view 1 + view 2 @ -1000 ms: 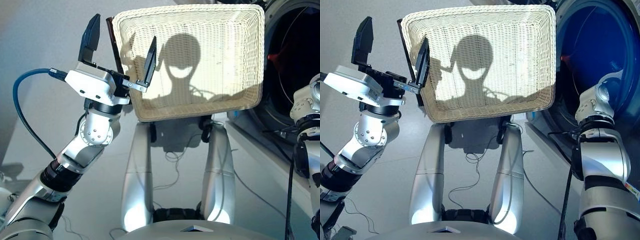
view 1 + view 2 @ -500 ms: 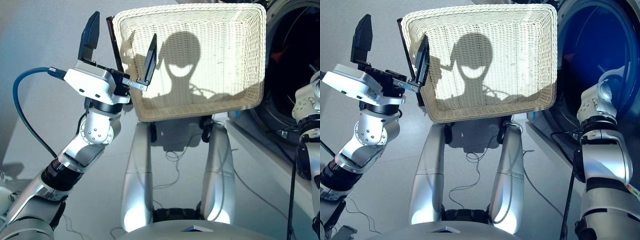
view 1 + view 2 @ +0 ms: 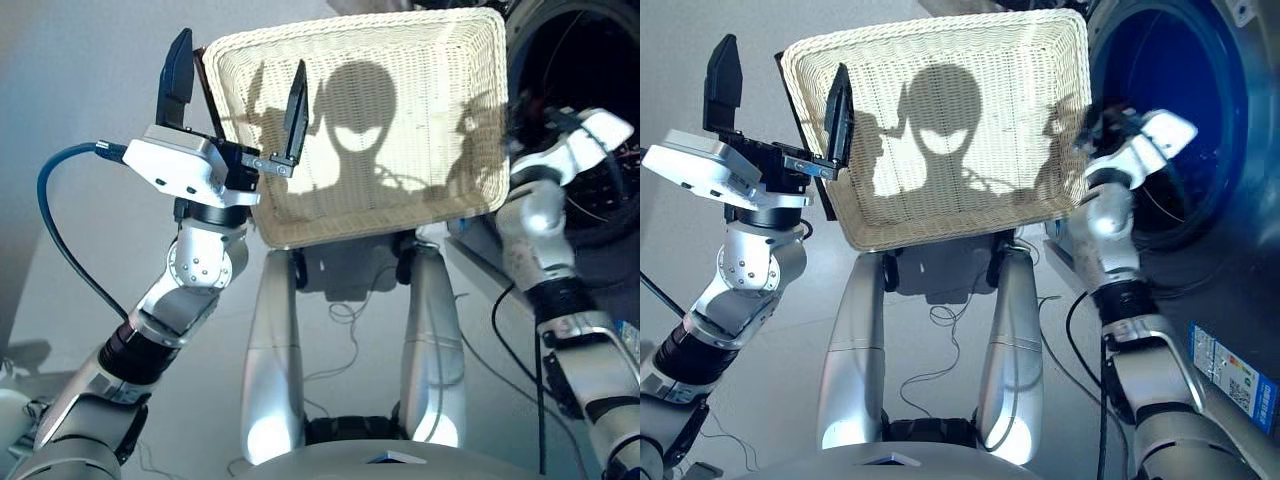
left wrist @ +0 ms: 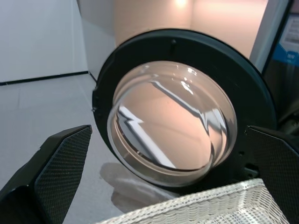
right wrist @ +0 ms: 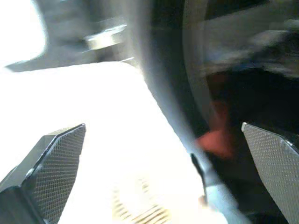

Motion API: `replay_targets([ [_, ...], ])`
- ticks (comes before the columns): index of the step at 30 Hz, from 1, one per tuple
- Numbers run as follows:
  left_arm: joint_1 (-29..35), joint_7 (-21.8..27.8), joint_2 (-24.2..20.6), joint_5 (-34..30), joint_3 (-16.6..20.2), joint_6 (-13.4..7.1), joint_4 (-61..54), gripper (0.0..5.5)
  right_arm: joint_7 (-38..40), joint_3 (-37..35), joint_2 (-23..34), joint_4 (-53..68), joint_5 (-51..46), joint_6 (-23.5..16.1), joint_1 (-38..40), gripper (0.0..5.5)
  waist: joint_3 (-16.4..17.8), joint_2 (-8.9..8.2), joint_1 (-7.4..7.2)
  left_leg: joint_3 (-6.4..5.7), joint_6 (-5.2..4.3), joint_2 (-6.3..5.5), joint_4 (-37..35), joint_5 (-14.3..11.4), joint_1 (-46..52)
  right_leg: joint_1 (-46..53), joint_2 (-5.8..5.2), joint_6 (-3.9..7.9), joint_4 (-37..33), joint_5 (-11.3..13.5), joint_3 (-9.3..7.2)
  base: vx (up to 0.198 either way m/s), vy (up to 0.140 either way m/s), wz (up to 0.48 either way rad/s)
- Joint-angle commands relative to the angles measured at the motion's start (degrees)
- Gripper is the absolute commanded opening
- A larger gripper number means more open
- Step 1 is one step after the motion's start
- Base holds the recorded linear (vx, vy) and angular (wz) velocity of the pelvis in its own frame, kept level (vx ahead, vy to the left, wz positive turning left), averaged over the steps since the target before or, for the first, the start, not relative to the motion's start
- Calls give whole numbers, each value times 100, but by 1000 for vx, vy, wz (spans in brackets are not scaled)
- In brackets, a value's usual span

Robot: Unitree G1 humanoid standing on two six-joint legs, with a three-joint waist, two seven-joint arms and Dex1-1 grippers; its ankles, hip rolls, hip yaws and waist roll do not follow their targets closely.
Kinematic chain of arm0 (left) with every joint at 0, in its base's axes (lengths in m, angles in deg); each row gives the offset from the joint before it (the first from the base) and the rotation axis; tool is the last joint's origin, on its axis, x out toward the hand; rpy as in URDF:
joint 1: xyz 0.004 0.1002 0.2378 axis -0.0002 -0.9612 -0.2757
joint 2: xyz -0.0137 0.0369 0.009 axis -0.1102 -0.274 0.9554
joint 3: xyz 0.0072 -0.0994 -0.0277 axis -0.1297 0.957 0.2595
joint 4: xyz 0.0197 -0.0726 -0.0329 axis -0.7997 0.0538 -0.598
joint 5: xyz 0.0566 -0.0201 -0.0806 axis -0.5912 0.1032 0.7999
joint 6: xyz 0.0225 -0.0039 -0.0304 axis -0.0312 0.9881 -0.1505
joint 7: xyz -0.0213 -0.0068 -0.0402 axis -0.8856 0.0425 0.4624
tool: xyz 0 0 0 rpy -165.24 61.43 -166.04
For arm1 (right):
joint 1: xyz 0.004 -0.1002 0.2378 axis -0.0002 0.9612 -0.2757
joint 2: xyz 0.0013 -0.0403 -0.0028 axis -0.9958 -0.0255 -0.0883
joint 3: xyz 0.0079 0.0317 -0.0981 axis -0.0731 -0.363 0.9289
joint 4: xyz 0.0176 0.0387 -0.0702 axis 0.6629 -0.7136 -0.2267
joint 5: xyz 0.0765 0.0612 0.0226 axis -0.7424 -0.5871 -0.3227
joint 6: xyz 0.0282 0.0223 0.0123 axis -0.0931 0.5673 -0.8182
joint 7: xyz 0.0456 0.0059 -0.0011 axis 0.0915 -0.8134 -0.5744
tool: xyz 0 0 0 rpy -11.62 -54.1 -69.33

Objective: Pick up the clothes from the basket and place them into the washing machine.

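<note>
Both end effectors gape wide beside the basket (image 3: 400, 120); orange-red garment (image 5: 217, 140) blurs inside the drum.

Blue label (image 3: 1225, 368) on washing machine (image 3: 1240, 200) front — print too small, nothing legible

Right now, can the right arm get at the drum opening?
Probably yes. The right gripper is open, empty and raised beside the basket rim, right in front of the washing machine porthole, with nothing visible between them.

basket (image 3: 400, 120): cream wicker tray, nothing inside
washing machine (image 3: 1180, 120): porthole open, dark drum
door (image 4: 173, 116): swung open
orange-red garment (image 5: 217, 140): inside drum
</note>
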Motion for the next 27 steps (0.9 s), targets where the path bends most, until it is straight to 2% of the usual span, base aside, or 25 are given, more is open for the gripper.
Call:
replay_targets([
  [1,-88,55,123,-364,92,-216,-301,550,-635,254,-95,608,272,-50,157,550,-92,-16,24,211,-119,145,-464,136,432,261,120,51,-595,323,-109,0,0,0],
  [6,-179,208,205,-325,25,-223,-114,550,-1415,793,-418,415,-291,125,468,550,-92,-6,47,222,-141,136,-654,207,687,503,114,65,-706,364,-188,0,0,0],
  [7,-277,483,456,245,-73,-243,98,550,-1897,947,-647,246,-1004,288,632,550,-92,-11,58,245,-153,142,-809,263,893,697,97,76,-845,415,-232,0,0,0],
  [8,-280,487,457,249,-72,-245,100,550,-1900,948,-646,244,-1007,287,635,550,-92,-10,57,245,-153,141,-817,265,902,705,97,76,-852,416,-234,58,11,22],
  [9,-492,875,751,1064,-162,-185,435,550,-2196,1134,-626,181,-986,459,853,550,-92,-20,56,234,-153,120,-1012,320,1175,959,83,93,-1006,466,-298,70,2,32],
  [10,-600,995,879,1270,-204,-112,598,550,-2245,1150,-635,65,-967,501,996,550,-92,-19,60,230,-157,103,-1156,351,1389,1172,76,108,-1128,506,-326,70,2,47],
  [12,-673,1018,913,1153,-168,-51,815,550,-2285,1069,-640,-212,-854,512,1142,550,-92,-10,71,232,-145,75,-1340,381,1715,1467,59,140,-1274,556,-398,82,8,81],
  [14,-834,1471,922,1517,-138,-18,1119,550,-2214,913,-528,-533,-364,512,1310,550,-92,-11,61,255,-144,56,-1610,423,2165,1925,42,180,-1587,645,-477,105,29,89],
  [16,-942,1699,1100,1928,-84,6,1482,550,-2245,772,-503,-824,-192,542,1420,550,-92,-7,61,275,-144,26,-1819,463,2507,2296,25,216,-1884,747,-554,72,31,68],
  [18,-1060,2008,1347,2316,-57,125,1994,550,-2347,604,-520,-1200,-83,603,1534,550,-92,11,53,300,-155,3,-2131,547,2900,2733,-3,262,-2274,898,-626,68,33,-33],
  [20,-1104,2077,1439,2305,-29,131,2202,550,-2337,542,-524,-1368,36,601,1571,550,-92,17,56,317,-166,-14,-2283,595,3083,2913,-12,285,-2455,981,-646,34,36,-27],
  [21,-1203,2256,1594,2152,86,187,2970,550,-2370,329,-570,-1717,170,652,1688,550,-92,6,51,361,-180,-37,-2596,651,3564,3412,-16,324,-2831,1119,-666,79,77,-10],
  [24,-1426,2546,1748,2080,343,266,3817,550,-2386,23,-657,-1999,299,678,1947,550,-93,-27,25,377,-177,-82,-2965,693,4196,4056,-18,374,-3234,1255,-691,91,74,-85],
  [27,-1725,2794,1931,2093,600,426,4663,550,-2399,-242,-835,-2311,427,731,2250,550,-341,-74,2,421,-157,-95,-3251,706,4610,4483,-50,402,-3552,1341,-740,113,55,-125],
])
